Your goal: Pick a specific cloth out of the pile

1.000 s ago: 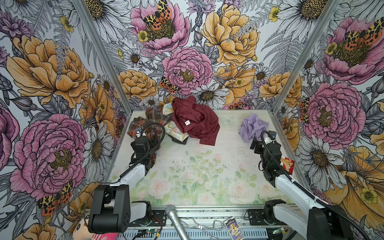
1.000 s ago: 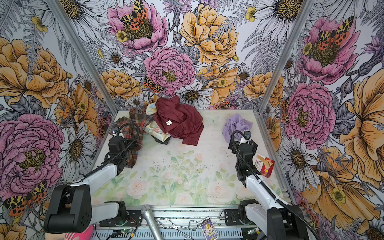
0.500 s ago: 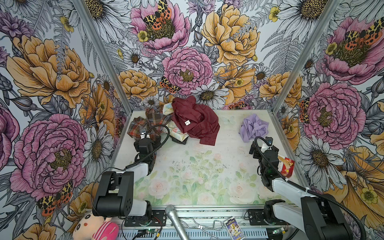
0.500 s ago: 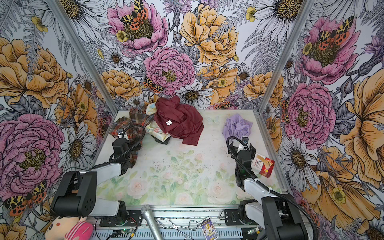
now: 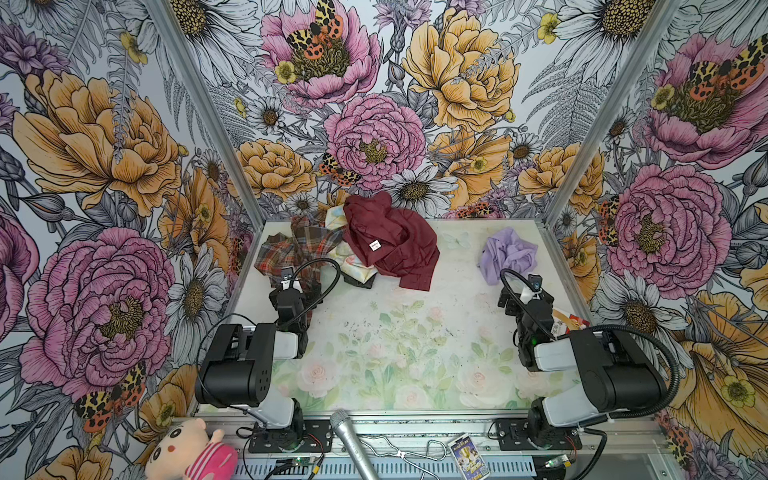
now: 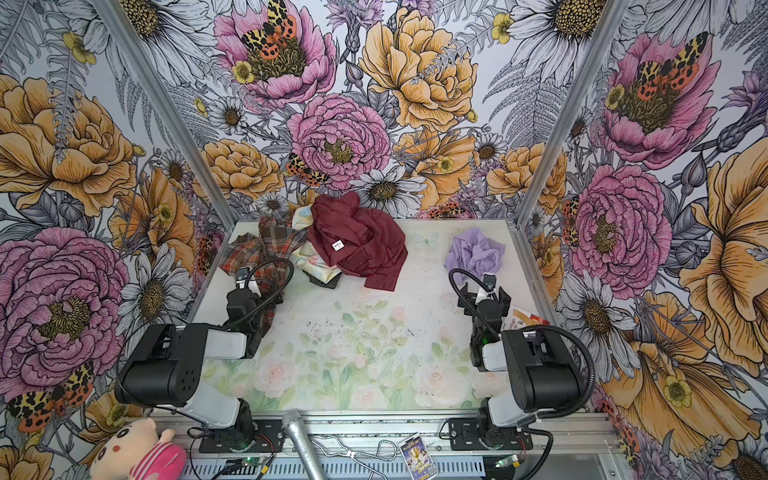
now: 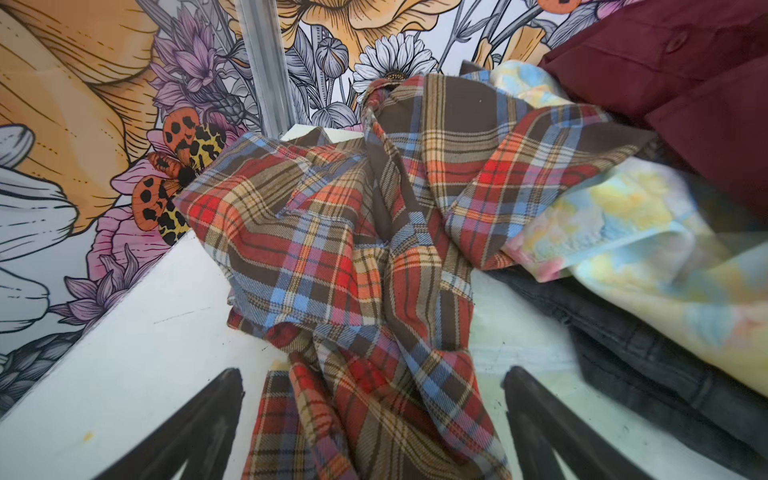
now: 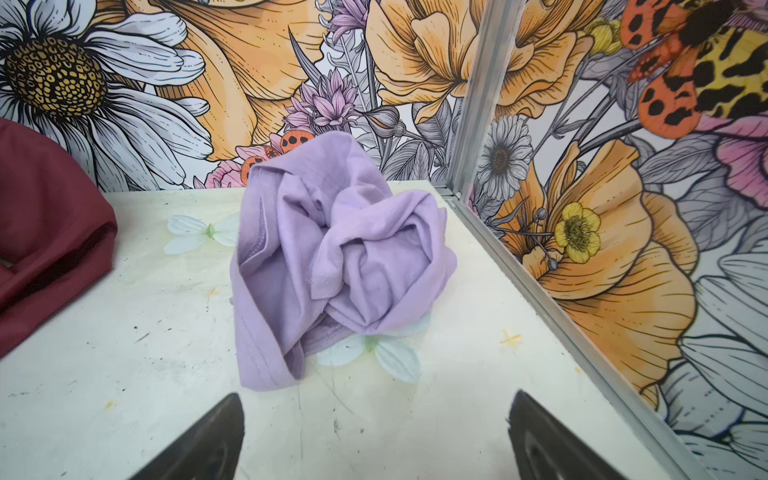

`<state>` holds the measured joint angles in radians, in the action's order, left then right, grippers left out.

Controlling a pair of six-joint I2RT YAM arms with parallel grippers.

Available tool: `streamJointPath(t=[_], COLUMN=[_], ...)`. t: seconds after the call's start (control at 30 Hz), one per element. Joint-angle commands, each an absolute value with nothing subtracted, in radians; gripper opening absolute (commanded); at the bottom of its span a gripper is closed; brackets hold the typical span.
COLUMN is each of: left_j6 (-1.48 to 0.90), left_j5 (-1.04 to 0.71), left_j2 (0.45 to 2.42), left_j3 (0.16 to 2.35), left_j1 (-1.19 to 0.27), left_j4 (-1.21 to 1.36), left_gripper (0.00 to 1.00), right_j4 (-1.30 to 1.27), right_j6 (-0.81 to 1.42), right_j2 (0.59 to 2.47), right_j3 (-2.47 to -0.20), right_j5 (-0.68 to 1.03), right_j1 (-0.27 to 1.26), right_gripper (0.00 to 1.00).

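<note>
"Right wrist view: the plain pale lavender-purple soft fabric cloth (image 8: 332, 257) lies crumpled by itself on the pale flower-printed table (image 8: 124, 374), just ahead of your right gripper (image 8: 376, 399). Its two dark fingers (image 8: 208, 436) stand spread wide with only bare tabletop between them, pinching nothing."

"Where does that sit in the wider scene?"

"In both top views, with the far wall as twelve, the cloth is at about two o'clock. It is well apart from the pile (image 6: 332, 232) of mixed garments at eleven. Your right gripper is at three o'clock, near the cloth but not touching it."

"And the left side?"

"Your left gripper (image 7: 374, 374) is at nine o'clock, with its jaws spread just as wide. In the left wrist view a rumpled red-brown plaid cloth (image 7: 353, 249) runs between its fingers. They are not closed on it, and you cannot tell whether either one brushes the fabric."

"What makes up the heap?"

"A large dark maroon shirt (image 5: 399, 245) with a small white tag (image 5: 375, 245) lies on top toward twelve. A pale yellow-and-blue blotched cloth (image 7: 615, 216) pokes out beneath it, and the plaid spreads toward ten. A dark grey garment (image 7: 644, 374) lies flat on the table under the pale one."
</note>
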<state>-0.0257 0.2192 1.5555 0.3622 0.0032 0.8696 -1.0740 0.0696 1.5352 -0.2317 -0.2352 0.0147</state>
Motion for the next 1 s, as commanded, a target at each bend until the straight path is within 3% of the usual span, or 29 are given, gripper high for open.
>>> streamJointPath(t=[0.0,0.1,0.97], left_j6=[-0.014,-0.014,-0.008], left_j5=[0.198,0.202,0.202], left_j2=[1.549,1.549,1.548], left_j3=[0.37,0.374,0.369], left_j1=[-0.001,-0.004,-0.012], left_j4=[0.947,0.943,0.951], left_gripper=[0.99,0.99,0.99], right_j4=[-1.085,-0.835,-0.875], right_j6=[0.086,0.094,0.086], right_j2=[1.527,1.535,1.537], right_j3=[-0.271,-0.407,-0.39], right_j5=[-0.188,-0.149,-0.099], right_j1=[0.006,-0.009,-0.021], right_gripper=[1.0,0.99,1.0])
